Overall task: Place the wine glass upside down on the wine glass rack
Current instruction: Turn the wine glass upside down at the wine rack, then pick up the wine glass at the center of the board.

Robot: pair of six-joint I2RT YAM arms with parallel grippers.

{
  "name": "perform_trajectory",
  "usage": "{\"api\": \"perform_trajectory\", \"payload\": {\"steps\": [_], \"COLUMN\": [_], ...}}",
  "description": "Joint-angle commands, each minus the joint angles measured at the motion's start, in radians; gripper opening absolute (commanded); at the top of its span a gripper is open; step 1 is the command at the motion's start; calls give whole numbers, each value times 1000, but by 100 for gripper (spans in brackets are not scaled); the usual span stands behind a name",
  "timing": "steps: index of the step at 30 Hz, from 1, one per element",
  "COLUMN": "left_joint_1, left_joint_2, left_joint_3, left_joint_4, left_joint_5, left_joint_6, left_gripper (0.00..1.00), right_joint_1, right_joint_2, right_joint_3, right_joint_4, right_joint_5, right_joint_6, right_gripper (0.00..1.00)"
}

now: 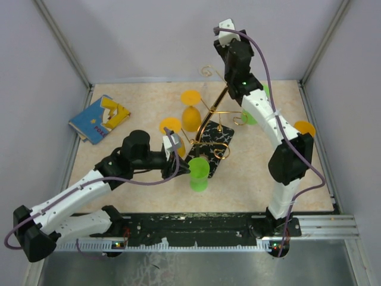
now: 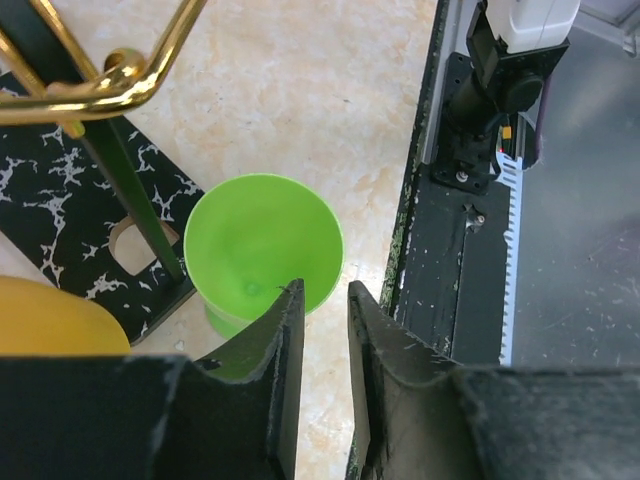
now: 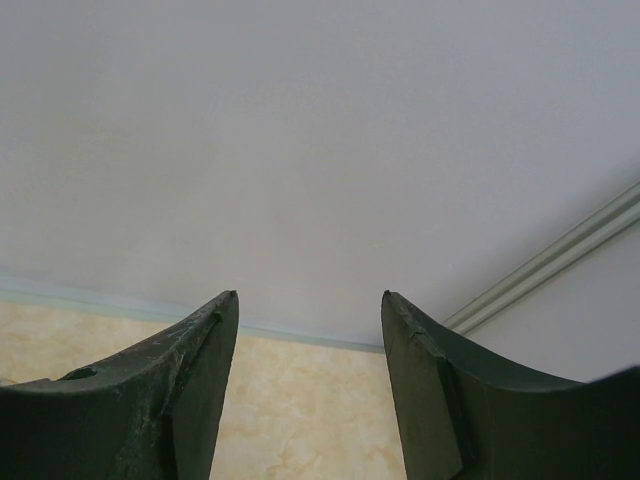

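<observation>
With the left fingers [image 2: 280, 390] part open just short of the rim of the upright green wine glass [image 2: 262, 240] just beside the rack [image 2: 45, 215], no grip yet, and the right fingers [image 3: 190, 390] open and empty, a thin rim pinch could slip, toppling the wine glass onto the bench [image 2: 330, 100].

Only the blue and yellow booklet [image 1: 99, 119] bears lettering, too small to read

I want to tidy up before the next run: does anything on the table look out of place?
A blue and yellow book lies askew at the left of the table, with no part in the task. Nothing looks spilled or broken.
</observation>
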Motion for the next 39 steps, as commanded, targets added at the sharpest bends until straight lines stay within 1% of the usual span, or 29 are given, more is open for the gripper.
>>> {"api": "perform_trajectory", "payload": {"steps": [1,7,14,21,27,31,39], "left_joint_1": [-23,-52,-99,-137,-171,-189,-218], "left_joint_2": [32,69,125,175,227,240,288], "left_joint_3": [55,86,116,142,170,178,209], "left_joint_4": [-27,-52,-59,-81,-96,-104,-158], "left_joint_5": [48,68,83,78,-2,-58,-138], "left_joint_6": [84,134,183,250,255,258,278], "left_gripper": [28,27,29,28,32,37,41], "right_joint_1": [-15,-28,-35,-46,-59,-65,-73], "right_joint_2": [-86,-115,-164,-198,-255,-269,-278], "right_joint_3": [-8,-45,-81,-112,-146,-160,-171], "right_joint_4": [50,59,45,41,47,50,57], "right_joint_5": [-2,-13,-27,-30,-30,-28,-29], "right_joint_6": [8,19,34,43,49,42,37], "right_gripper": [60,60,62,62,63,65,66]}}
